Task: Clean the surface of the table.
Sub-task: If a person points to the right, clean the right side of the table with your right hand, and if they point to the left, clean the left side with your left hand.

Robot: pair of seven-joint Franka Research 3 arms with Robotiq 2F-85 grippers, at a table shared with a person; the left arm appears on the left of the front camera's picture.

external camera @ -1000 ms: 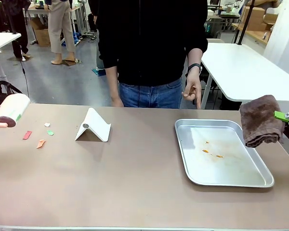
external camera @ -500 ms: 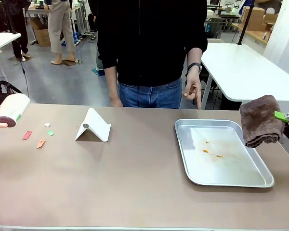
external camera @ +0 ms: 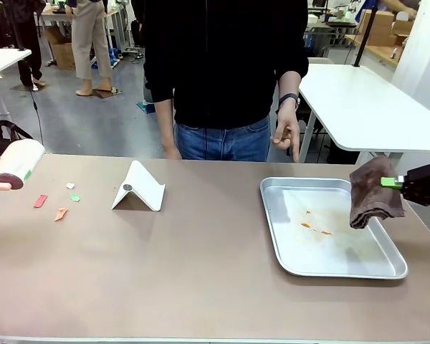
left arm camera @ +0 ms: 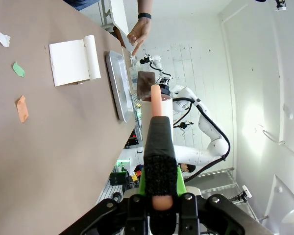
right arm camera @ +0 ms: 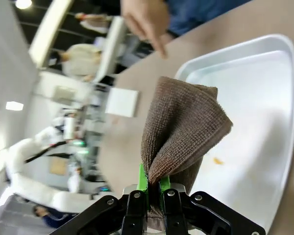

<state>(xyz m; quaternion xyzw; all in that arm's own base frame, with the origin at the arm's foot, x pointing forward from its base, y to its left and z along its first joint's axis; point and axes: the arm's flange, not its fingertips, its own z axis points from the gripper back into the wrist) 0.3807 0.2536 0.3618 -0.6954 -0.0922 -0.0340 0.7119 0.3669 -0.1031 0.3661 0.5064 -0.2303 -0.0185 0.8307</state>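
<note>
The brownish-tan table [external camera: 201, 265] carries several small paper scraps [external camera: 61, 213] near its left end. My right gripper [external camera: 395, 183] is shut on a folded brown cloth [external camera: 373, 192], which hangs over the right rim of a silver tray [external camera: 269, 215]. In the right wrist view the gripper [right arm camera: 153, 190] pinches the cloth [right arm camera: 183, 122] above the tray [right arm camera: 264, 88]. My left gripper [left arm camera: 159, 191] is shut on a lint roller [left arm camera: 158, 137] with a pink handle. The roller's white roll [external camera: 16, 161] shows at the table's far left edge.
A white folded stand [external camera: 138, 188] sits left of centre at the back. Orange crumbs [external camera: 314, 228] lie in the tray. A person in a black top [external camera: 222, 64] stands at the far side, hand [external camera: 285, 136] hanging above the table edge. White tables stand behind.
My right gripper has swung left with the cloth, from beyond the tray's right side to over its right rim. The left arm and roller are still.
</note>
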